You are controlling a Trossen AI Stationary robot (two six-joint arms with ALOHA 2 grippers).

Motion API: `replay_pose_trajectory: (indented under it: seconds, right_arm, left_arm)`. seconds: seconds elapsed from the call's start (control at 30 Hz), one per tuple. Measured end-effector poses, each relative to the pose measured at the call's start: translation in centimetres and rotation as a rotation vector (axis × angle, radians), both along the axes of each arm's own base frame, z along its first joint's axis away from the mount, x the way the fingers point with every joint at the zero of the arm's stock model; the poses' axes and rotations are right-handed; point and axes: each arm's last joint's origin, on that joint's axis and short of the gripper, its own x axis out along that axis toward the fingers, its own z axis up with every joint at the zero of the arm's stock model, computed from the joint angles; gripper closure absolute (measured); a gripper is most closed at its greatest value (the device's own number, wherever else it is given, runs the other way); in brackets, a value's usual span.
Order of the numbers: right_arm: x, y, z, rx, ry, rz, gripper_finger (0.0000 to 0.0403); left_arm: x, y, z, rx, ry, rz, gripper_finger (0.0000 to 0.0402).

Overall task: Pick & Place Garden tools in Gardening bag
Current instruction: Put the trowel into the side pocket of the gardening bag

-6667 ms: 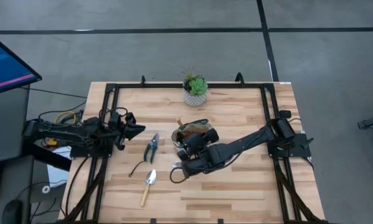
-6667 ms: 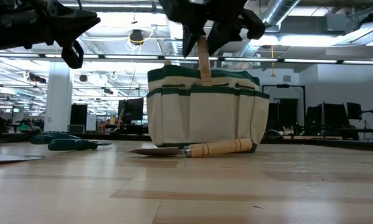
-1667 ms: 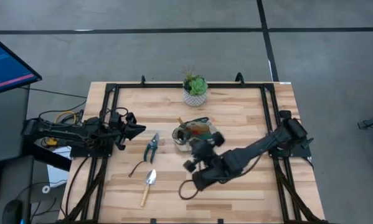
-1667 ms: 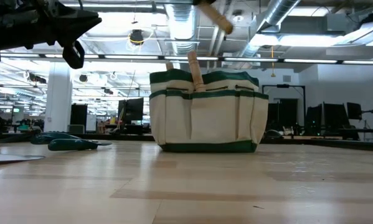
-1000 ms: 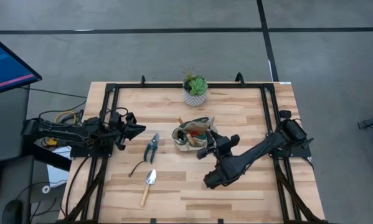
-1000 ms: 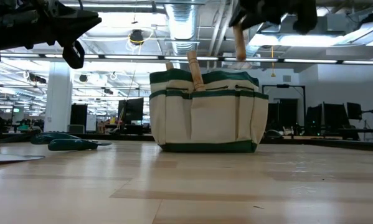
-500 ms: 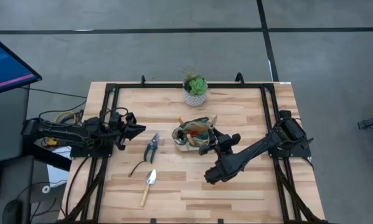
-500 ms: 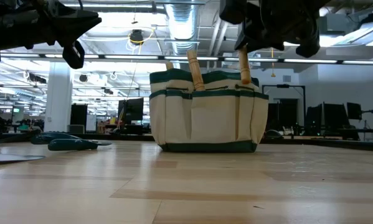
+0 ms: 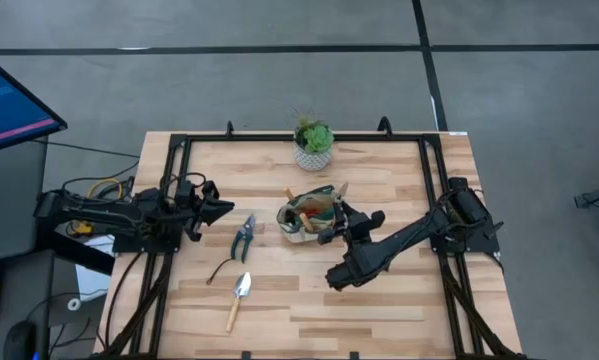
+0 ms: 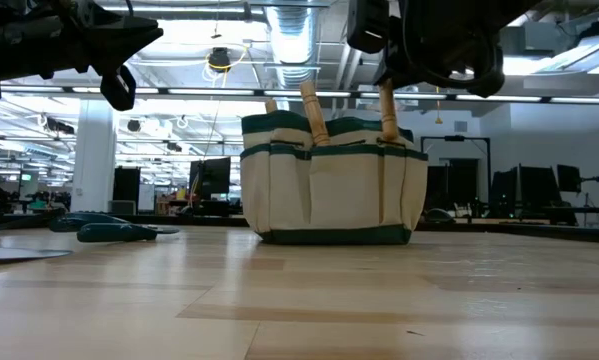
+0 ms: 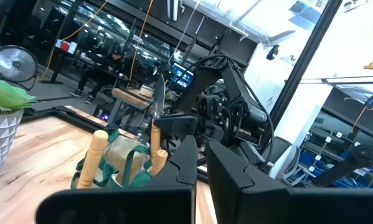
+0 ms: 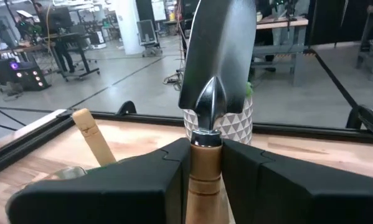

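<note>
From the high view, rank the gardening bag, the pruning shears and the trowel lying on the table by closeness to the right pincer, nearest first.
1. Gardening bag: directly beside the right pincer, mid-table.
2. Pruning shears: left of the bag.
3. Trowel: front left, lying on the table; its distance is close to the shears', so this order is tentative.

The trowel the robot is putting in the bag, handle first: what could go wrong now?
The right gripper clamps the trowel by its wooden neck, blade up, handle going into the gardening bag. Risks:
1. The soft bag might tip or slide if the handle catches its rim.
2. It could knock the two other wooden handles already standing in the bag.
3. Let go too soon, the trowel may lean over and fall out, as the heavy blade is on top.
</note>
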Motion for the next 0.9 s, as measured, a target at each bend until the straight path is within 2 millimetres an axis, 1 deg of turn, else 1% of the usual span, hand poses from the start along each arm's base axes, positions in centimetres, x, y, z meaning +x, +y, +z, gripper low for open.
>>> replay_pose_trajectory:
  seconds: [0.1, 0.33, 0.47, 0.57, 0.73, 0.9]
  right_arm:
    - [0.2, -0.3, 0.0, -0.007, -0.003, -0.007, 0.0346]
    - [1.4, -1.1, -0.1, -0.055, 0.047, -0.020, 0.0346]
    - [1.8, -1.3, -0.3, -0.066, 0.068, -0.022, 0.0346]
    - [1.6, -1.3, -1.0, -0.071, 0.074, -0.020, 0.0346]
    - [0.7, -1.2, -2.1, -0.073, 0.034, -0.011, 0.0346]
    - [0.4, -1.2, -2.4, -0.087, 0.033, -0.007, 0.0346]
  left_arm:
    - [0.0, 0.0, 0.0, 0.000, 0.000, 0.000, 0.0394]
    - [0.0, 0.0, 0.0, 0.000, 0.000, 0.000, 0.0394]
    - [0.0, 0.0, 0.0, 0.000, 0.000, 0.000, 0.0394]
    - [0.0, 0.0, 0.0, 0.000, 0.000, 0.000, 0.0394]
    - [0.0, 0.0, 0.0, 0.000, 0.000, 0.000, 0.0394]
    - [0.0, 0.0, 0.0, 0.000, 0.000, 0.000, 0.0394]
